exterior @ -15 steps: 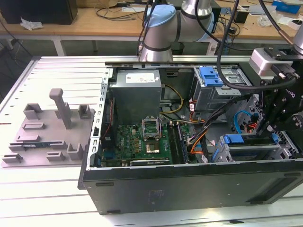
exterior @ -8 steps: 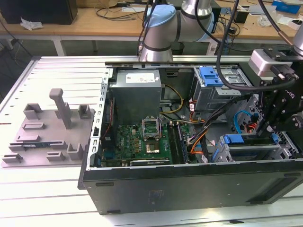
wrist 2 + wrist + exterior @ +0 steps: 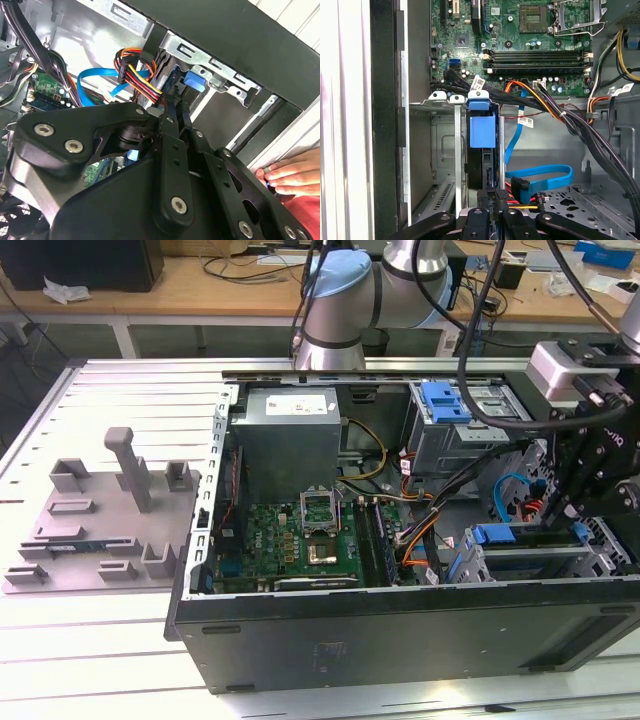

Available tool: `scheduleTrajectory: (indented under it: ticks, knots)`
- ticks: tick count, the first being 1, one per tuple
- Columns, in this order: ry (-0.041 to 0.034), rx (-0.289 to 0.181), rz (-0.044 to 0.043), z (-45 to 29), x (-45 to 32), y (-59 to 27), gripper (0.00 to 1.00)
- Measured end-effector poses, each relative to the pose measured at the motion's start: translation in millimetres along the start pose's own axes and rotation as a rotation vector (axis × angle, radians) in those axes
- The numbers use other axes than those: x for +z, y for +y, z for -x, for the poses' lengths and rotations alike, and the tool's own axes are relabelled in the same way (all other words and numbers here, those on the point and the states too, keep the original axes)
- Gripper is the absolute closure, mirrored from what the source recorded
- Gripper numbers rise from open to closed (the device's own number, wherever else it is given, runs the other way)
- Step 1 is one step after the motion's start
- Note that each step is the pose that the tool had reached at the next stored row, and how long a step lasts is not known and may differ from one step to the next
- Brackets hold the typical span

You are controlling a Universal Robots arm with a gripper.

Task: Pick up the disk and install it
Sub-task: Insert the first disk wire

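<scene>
disk (image 3: 482, 131): hard drive in blue plastic carrier, upright in grey metal cage (image 3: 442, 150), corner of black case (image 3: 382, 125)
gripper (image 3: 492, 194): at disk's end, clamp state cannot tell

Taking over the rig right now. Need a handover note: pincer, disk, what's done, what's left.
Pincer: low inside the case, at the drive cage, right against the disk. Grip state cannot be told.
Disk: standing in the cage slot, with the blue carrier end showing in the first wrist view.
Done: the disk is in the slot.
Left: full seating is not confirmed.
Note: a person's hand is at the case edge, close to the pincer.
</scene>
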State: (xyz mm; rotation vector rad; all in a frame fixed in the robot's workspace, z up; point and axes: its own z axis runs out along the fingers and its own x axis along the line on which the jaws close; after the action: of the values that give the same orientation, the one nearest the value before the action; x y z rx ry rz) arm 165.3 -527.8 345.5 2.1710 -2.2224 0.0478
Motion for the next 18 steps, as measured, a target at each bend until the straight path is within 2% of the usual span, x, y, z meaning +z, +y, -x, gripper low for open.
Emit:
scheduleTrajectory:
  ticks: [18]
  knots:
    - [0.0003,0.0,-0.0001,0.9,0.3,0.0,0.84]
